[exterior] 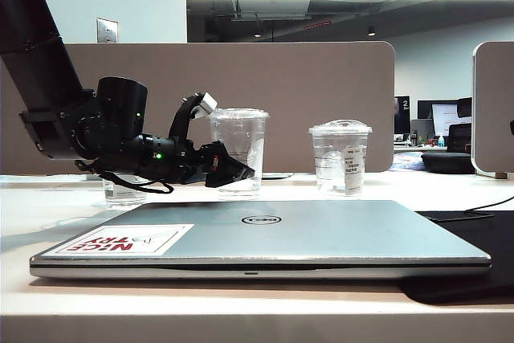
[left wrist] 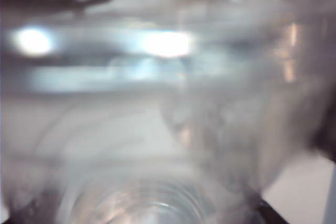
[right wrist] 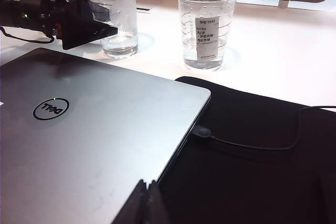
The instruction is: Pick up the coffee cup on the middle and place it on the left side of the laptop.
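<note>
The coffee cup (exterior: 238,150), standing on the table (exterior: 241,311) behind the closed laptop (exterior: 265,234), is being flanked by the left gripper (exterior: 230,168), whose jaws are being held wide and apparently not yet pressed against the wall. If they are closed too hard, the thin plastic could be crushed; if off-centre, the cup could be tipped toward the laptop. The right gripper (right wrist: 147,203) is being held shut above the laptop's edge. The left wrist view is being filled by a blur of clear plastic, so contact cannot be confirmed. A shorter cup (exterior: 124,189) is being partly hidden behind the arm.
</note>
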`<state>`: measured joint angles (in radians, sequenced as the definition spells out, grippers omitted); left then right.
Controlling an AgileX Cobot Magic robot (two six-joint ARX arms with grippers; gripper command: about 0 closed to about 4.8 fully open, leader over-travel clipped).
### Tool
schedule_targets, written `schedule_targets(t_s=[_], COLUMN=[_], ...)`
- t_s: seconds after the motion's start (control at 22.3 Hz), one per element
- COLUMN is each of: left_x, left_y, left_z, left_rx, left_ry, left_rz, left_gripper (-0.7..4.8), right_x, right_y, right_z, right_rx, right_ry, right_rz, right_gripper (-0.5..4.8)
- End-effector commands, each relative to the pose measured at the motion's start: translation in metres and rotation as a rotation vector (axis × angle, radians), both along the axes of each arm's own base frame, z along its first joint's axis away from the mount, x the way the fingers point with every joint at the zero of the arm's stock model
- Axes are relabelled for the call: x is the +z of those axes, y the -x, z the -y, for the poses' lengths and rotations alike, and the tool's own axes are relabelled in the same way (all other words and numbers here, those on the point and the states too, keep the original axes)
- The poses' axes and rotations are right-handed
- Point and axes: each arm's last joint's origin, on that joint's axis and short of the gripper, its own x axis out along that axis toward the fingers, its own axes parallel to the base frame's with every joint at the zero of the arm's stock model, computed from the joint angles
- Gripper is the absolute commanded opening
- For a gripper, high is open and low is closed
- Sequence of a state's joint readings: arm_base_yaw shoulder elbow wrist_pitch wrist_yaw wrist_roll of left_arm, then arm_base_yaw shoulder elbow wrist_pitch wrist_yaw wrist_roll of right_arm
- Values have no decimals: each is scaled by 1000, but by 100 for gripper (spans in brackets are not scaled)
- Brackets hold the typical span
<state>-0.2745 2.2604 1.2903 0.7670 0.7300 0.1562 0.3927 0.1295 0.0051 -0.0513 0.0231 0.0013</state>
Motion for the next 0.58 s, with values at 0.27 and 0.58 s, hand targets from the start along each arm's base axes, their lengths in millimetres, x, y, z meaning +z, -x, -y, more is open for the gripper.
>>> schedule_targets(t_s=[0.27,0.58], left_x=[8,12], left_y=[-2,-7], left_z=[1,3], left_rx=[-6,-7], left_ry=[47,51], left_rz=[-6,1], left_gripper=[479,479], right_x=[0,0], right_y=[0,0], right_z=[0,0], right_rx=[0,0], right_ry=[-7,-7], right_rz=[14,14], right_gripper=[-5,-5])
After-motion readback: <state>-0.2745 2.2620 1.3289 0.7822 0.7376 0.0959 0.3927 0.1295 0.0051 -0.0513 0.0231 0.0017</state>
